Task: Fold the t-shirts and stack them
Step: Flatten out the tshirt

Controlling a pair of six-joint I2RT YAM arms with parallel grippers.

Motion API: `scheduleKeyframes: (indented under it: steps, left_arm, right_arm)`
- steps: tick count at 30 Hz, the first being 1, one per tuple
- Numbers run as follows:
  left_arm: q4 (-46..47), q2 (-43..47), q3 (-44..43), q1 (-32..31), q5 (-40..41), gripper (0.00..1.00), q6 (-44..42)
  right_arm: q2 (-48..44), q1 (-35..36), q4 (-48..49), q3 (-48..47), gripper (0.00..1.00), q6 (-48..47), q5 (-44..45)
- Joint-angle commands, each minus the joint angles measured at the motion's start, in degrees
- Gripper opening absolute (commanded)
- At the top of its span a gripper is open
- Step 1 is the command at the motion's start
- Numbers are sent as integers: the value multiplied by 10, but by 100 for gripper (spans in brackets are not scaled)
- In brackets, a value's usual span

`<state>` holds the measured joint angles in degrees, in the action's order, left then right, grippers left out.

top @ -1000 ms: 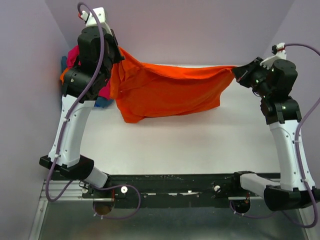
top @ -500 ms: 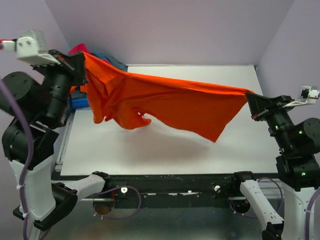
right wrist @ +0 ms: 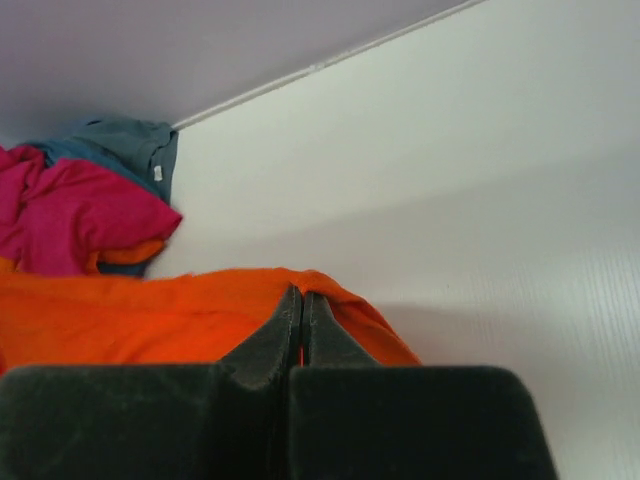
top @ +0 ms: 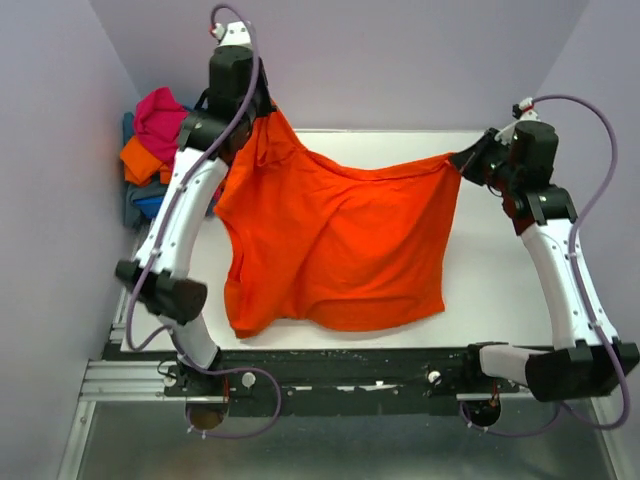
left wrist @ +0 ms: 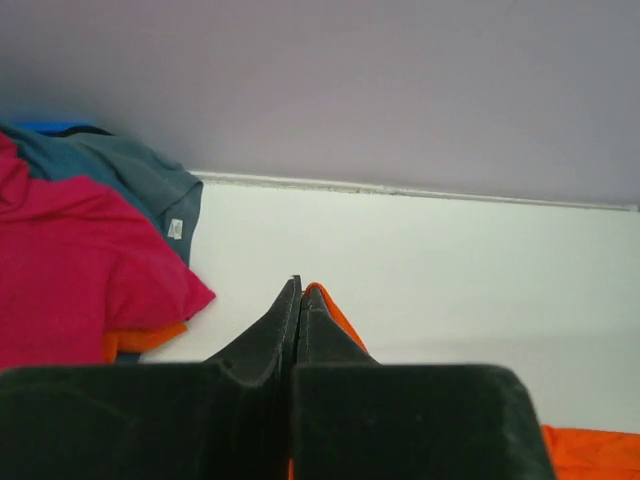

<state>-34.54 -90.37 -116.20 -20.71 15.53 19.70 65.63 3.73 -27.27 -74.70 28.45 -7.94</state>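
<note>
Left gripper (top: 263, 107) clamped on orange t-shirt (top: 340, 240) far-left corner | right gripper (top: 462, 162) clamped on far-right corner | shirt spread between them

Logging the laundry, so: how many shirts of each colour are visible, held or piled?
Orange: 2, the held orange shirt and the piled orange shirt
Magenta shirt: 1
Grey-blue shirt: 1
Total: 4
</note>
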Motion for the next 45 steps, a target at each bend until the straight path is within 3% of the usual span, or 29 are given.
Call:
scheduleKeyframes:
  steps: [1, 2, 4, 8, 12, 15, 24, 29, 30, 33, 37, 39, 40, 41, 45]
  left_arm:
    - [-60, -108, -279, 9, -32, 0, -4]
    - [-64, -123, -338, 9, -36, 0, -10]
    - [-26, -110, -353, 9, -47, 0, -11]
    - [125, -11, -185, 10, -85, 0, 2]
    - [169, 41, -49, 10, -80, 0, -1]
    - [182, 74, 71, 10, -78, 0, 13]
    - [155, 207, 503, 8, -70, 0, 143]
    - [169, 297, 699, -13, -87, 0, 187]
    - [175, 311, 727, -20, -103, 3, 191]
    - [186, 342, 766, -35, -140, 25, 197]
    - [185, 362, 750, -57, -131, 33, 187]
    - [171, 347, 727, -57, -127, 52, 178]
    - [162, 337, 714, -57, -122, 68, 174]
    - [151, 325, 702, -57, -111, 74, 167]
    - [102, 298, 668, -55, -20, 78, 164]
  right_arm:
    - [65, -17, -5, -147, 1, -8, -27]
    - [82, -29, -9, -182, 1, -5, -56]
    - [114, -57, -25, -250, 1, 14, -101]
    - [151, -93, -35, -328, 1, 47, -146]
    - [152, -109, -35, -305, 1, 54, -175]
    - [130, -110, -10, -209, 1, 57, -188]
    - [-1, -112, 121, 225, 1, 64, -195]
    - [-93, -112, 135, 397, 1, 58, -151]
    - [-114, -111, 132, 422, 3, 60, -131]
    - [-175, -111, 129, 477, 7, 61, -92]
    - [-216, -111, 117, 487, 8, 64, -39]
    - [-211, -112, 113, 482, 11, 62, -30]
    - [-205, -112, 108, 481, 35, 61, -30]
    - [-199, -112, 107, 480, 56, 58, -33]
    - [-205, -112, 103, 492, 59, 59, -36]
